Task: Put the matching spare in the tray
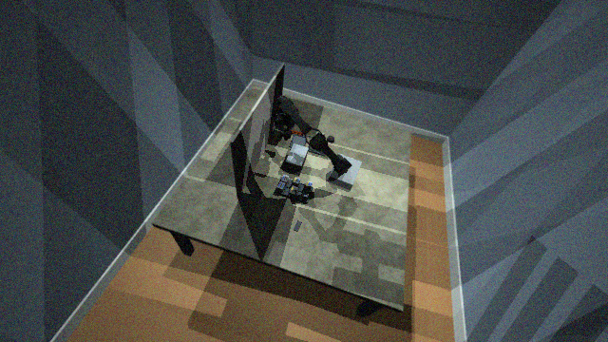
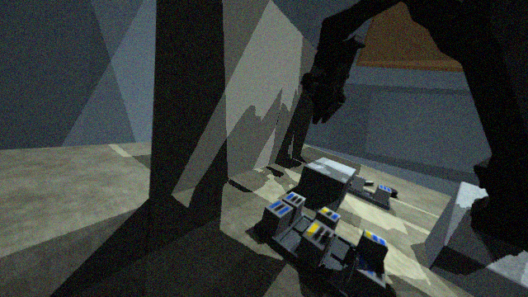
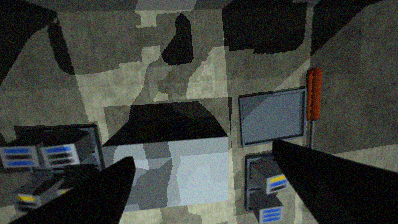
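My gripper [image 1: 281, 137] [image 2: 325, 116] [image 3: 204, 154] is open and empty, held above the area behind the big grey box. A dark rack [image 2: 290, 240] [image 3: 96, 135] holds several dark units; a blue-striped unit [image 2: 280, 208] [image 3: 60, 152] and a yellow-marked unit [image 2: 318, 235] [image 3: 35, 195] are among them. A smaller rack [image 2: 379, 202] [image 3: 247, 187] carries a yellow-and-blue-marked unit [image 3: 272, 181] and a blue-striped unit [image 2: 384, 190] [image 3: 270, 212]. A flat blue-grey tray [image 3: 272, 117] lies beyond the smaller rack, with nothing in it. Which unit is the mounted one is unclear. No printed code is readable.
The big grey box [image 1: 297, 153] [image 2: 330, 168] [image 3: 202, 175] stands between the racks. A tall upright panel [image 1: 260, 124] [image 2: 187, 99] stands close beside the gripper. An orange-handled tool [image 1: 296, 133] [image 3: 314, 95] lies beside the tray. The arm stands on a pale block [image 1: 352, 175] [image 2: 455, 227].
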`<state>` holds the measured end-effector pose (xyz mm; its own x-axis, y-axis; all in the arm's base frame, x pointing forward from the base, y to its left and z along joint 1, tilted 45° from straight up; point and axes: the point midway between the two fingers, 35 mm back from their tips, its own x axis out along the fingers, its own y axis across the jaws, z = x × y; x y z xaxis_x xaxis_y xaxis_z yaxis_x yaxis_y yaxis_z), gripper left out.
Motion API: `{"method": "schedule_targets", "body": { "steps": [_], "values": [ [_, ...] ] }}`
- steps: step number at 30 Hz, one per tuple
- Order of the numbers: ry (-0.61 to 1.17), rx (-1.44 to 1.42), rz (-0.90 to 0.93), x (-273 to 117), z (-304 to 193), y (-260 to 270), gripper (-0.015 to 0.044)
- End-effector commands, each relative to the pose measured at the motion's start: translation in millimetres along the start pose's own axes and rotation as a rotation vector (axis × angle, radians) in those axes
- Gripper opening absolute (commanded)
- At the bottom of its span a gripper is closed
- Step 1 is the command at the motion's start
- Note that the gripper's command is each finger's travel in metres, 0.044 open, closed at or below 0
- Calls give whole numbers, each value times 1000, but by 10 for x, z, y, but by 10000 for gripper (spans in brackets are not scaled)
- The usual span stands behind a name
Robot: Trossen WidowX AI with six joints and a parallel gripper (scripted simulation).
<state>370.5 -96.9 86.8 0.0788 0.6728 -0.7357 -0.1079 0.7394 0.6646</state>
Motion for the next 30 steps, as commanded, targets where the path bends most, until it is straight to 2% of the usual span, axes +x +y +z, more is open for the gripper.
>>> {"method": "schedule_targets", "body": {
  "steps": [1, 20, 30],
  "values": [
    [38, 45, 34, 9, 37, 343, 440],
    [40, 32, 36, 13, 34, 379, 440],
    [28, -799, 40, 256, -490, 1529, 440]
  ]
}}
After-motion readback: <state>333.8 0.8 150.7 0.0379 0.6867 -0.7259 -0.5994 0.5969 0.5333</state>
